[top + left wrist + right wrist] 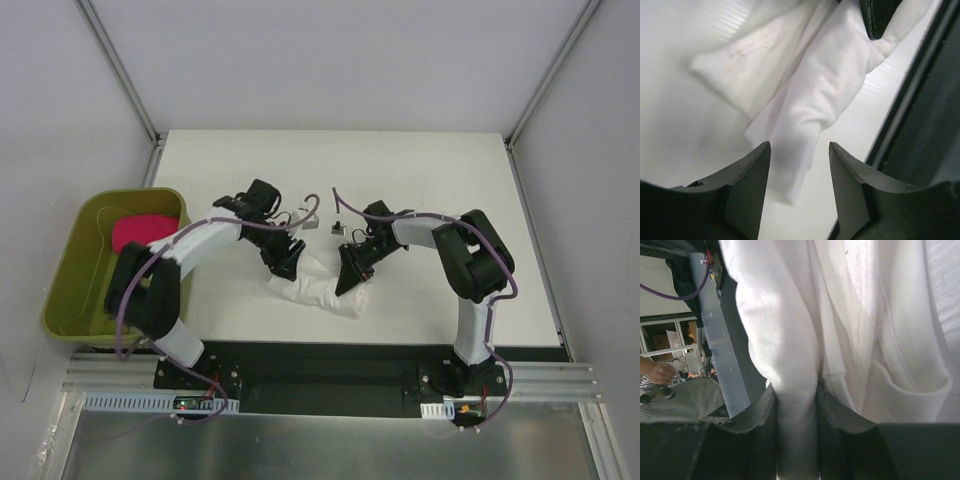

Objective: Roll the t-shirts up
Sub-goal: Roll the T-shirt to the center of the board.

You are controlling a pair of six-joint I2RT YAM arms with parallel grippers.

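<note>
- The fingers (747,180) of the left gripper (799,150) stand apart. A loose end of the white shirt (805,100) lies on the table between them, with a gap on each side, so they do not clamp it.
- The fingers (755,440) of the right gripper (795,395) are pressed together on a thick fold of the white shirt (850,315). The fold runs down between the two pads, and the rest of the cloth hangs in soft vertical folds to the right of it.
- In the left wrist view the shirt is crumpled and partly folded over itself. One flat corner reaches to the left, and a narrow part goes up to the top right, where a dark finger holds it.
- From above, the left gripper (285,258) and the right gripper (352,272) both point down at the white shirt (325,292), one at its left end and one at its right end.
- The shirt is a small bunched heap near the front edge of the white table (450,180), between the two arms. A print on it cannot be seen from any view.
- The pink bundle (140,230) lies inside the green bin (75,262), which stands at the left side of the table, beside the left arm and well apart from the white shirt.
- Both arms bend inward from their bases toward the middle of the table.
</note>
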